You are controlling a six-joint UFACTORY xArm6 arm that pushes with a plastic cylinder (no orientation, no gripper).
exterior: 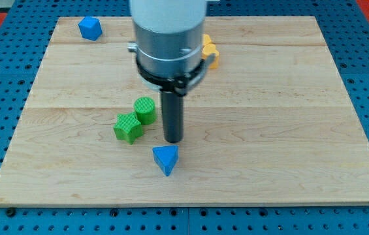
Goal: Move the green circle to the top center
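Observation:
The green circle [145, 109] is a short ribbed cylinder left of the board's middle. A green star [128, 126] touches it on its lower left. My tip [174, 140] is the lower end of the dark rod, standing just right of the green circle and a little lower, with a small gap between them. A blue triangle [166, 158] lies just below the tip.
A blue cube-like block [90, 28] sits at the board's top left. A yellow block [209, 52] is partly hidden behind the arm's grey body near the top centre. The wooden board [288, 130] is ringed by a blue pegboard surface.

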